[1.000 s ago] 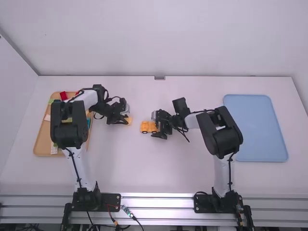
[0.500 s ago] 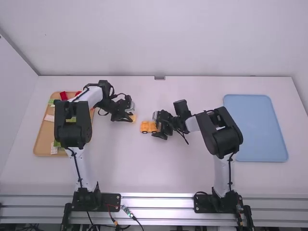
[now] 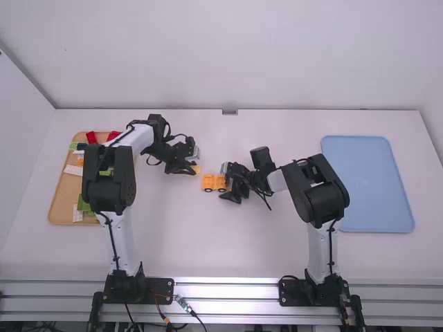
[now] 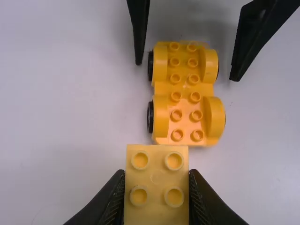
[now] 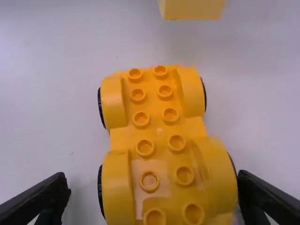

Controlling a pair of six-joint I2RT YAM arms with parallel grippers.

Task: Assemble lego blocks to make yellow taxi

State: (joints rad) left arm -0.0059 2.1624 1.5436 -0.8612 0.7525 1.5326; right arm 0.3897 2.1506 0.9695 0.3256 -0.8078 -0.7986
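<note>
My left gripper [image 3: 194, 168] is left of the table's centre, with a yellow block [image 3: 196, 169] at its tips. The left wrist view has the left gripper [image 4: 157, 187] shut on that studded block [image 4: 157, 180]. The yellow-orange car base [image 3: 213, 182] lies on the table, studs up, wheels at its sides, a short gap from the block. My right gripper [image 3: 225, 185] is at the base's right end. In the right wrist view the right gripper [image 5: 154, 187] stands open, its fingers on either side of the car base [image 5: 157, 145], with a gap on the left.
At the left a wooden tray [image 3: 61, 197] holds red, green and other pieces, partly behind the left arm. A blue tray [image 3: 367, 183] lies at the right, beyond the right arm's elbow.
My left gripper has moved right and slightly away from the camera, carrying the yellow block closer to the car base. The right arm has barely shifted.
</note>
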